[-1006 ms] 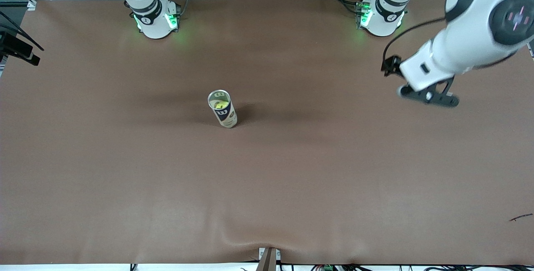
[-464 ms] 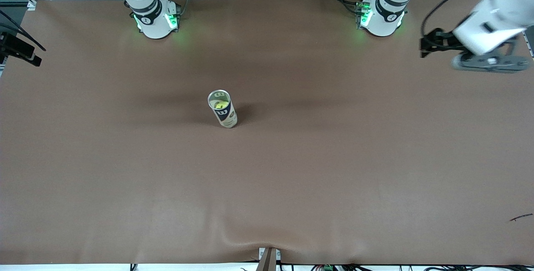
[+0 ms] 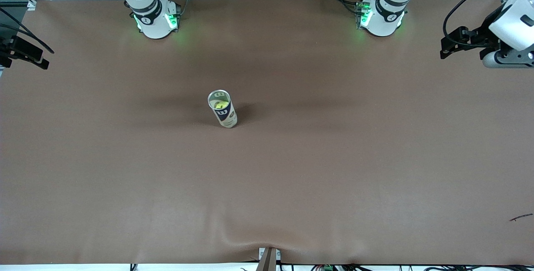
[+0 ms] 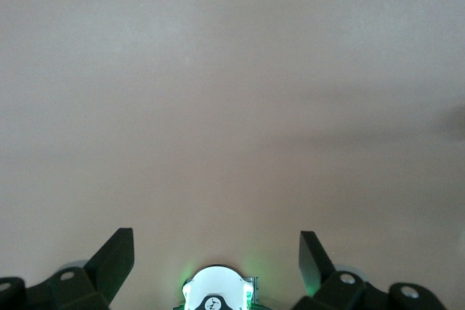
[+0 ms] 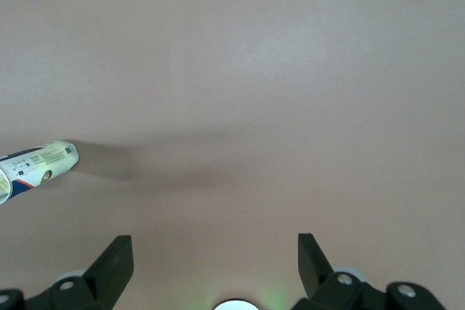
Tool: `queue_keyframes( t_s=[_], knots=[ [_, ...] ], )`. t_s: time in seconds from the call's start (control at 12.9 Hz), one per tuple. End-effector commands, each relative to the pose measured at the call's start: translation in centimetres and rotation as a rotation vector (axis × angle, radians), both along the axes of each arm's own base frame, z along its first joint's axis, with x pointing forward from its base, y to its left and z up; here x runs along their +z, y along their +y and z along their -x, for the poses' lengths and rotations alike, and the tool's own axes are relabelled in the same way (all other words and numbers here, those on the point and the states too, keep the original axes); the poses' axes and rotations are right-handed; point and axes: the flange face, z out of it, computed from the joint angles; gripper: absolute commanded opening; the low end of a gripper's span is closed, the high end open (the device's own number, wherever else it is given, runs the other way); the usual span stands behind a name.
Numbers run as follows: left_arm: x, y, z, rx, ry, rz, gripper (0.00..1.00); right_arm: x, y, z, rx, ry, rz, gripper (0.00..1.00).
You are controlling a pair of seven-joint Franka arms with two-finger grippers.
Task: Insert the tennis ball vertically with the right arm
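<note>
A tennis-ball can (image 3: 225,114) stands upright on the brown table, about midway between the two arms' ends. Its top is open and a yellow-green tennis ball (image 3: 220,104) shows inside. The right wrist view catches the can (image 5: 36,166) at its edge, well away from my right gripper (image 5: 216,241), which is open and empty high over the table. My left gripper (image 4: 216,236) is open too, with nothing between its fingers. In the front view it (image 3: 507,59) hangs over the left arm's end of the table. Only a black part of the right arm's hand (image 3: 25,53) shows there.
A brown cloth (image 3: 333,158) covers the whole table and wrinkles at the edge nearest the front camera (image 3: 267,242). A small dark scrap (image 3: 520,217) lies near the left arm's end. Each wrist view shows its own arm's base, left (image 4: 216,292) and right (image 5: 236,304).
The left arm has swung away from the middle toward its own end of the table. The black part of the right hand has shifted slightly. The can has not moved.
</note>
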Motion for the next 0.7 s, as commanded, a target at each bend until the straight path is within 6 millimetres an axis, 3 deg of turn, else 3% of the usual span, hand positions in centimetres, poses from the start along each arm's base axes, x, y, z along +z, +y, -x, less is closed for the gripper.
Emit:
queue_keyframes(
  t_s=[0.0,0.62],
  knots=[
    [0.7,-0.3,0.3,0.013,-0.009,0.006,1.0,0.1,0.0,0.4,0.002,0.002,-0.005,1.0],
    [0.9,1.2,0.4,0.029,-0.009,0.021,1.0,0.1,-0.5,0.6,-0.009,0.01,-0.006,1.0]
  ],
)
